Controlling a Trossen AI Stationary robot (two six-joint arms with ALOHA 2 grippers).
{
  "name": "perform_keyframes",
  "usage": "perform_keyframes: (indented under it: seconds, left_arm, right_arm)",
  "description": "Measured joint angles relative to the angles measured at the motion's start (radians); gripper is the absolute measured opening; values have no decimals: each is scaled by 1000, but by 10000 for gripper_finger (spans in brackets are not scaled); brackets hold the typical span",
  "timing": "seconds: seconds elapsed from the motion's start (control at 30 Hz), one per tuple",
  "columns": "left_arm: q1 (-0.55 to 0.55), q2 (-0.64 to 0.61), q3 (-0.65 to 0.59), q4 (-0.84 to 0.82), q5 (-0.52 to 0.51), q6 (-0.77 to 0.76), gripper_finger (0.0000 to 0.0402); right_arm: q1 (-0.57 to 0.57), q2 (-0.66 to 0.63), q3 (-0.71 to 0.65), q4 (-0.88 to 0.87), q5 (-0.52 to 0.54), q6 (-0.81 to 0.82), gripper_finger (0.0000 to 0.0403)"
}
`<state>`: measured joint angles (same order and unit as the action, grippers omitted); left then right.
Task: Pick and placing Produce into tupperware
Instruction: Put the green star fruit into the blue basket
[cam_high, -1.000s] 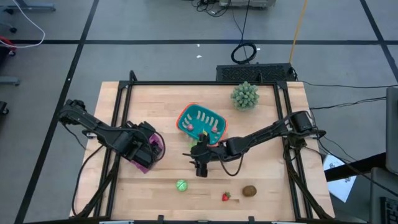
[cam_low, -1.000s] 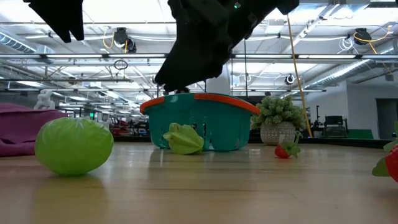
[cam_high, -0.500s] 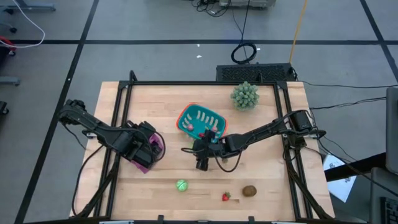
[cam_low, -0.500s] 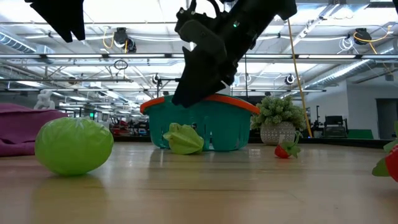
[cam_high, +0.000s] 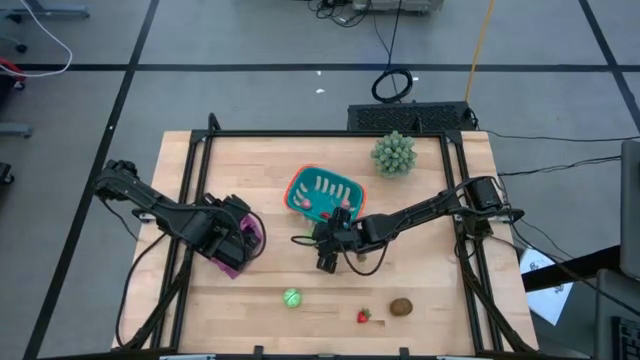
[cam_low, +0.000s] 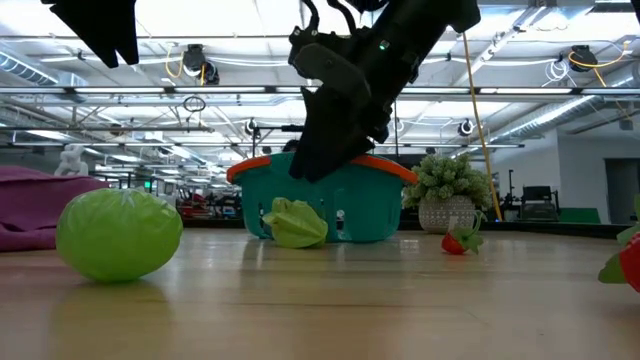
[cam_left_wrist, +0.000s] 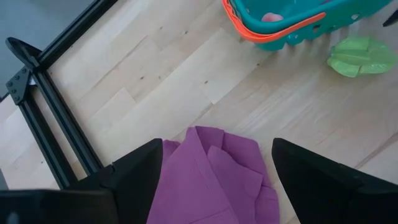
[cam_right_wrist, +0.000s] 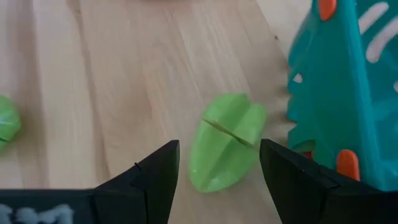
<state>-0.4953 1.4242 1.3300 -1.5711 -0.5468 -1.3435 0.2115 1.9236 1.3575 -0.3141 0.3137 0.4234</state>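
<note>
Wooden tabletop (cam_high: 250, 285): right gripper (cam_right_wrist: 219, 163), jaws spread, hovers over the green leafy produce piece (cam_right_wrist: 225, 140) lying just beside the tupperware (cam_right_wrist: 336, 93). Next move, I judge: lower, clamp, lift into it.

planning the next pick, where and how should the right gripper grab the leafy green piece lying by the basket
Grip the leafy green piece across its narrow middle, coming down from above. It lies flat on the table beside the teal basket, long and leaf-shaped, so its two long edges likely suit the pads best. The right gripper is open, with the piece below its fingers. Keep the basket-side finger clear of the slotted wall.
</note>
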Motion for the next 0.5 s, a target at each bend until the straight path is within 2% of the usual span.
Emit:
perform_keyframes:
  seconds: [0.5]
  left_arm:
    - [0,0,0,1,0,1,308]
  right_arm:
    - [-42,0,-17,12,-2,-46,215]
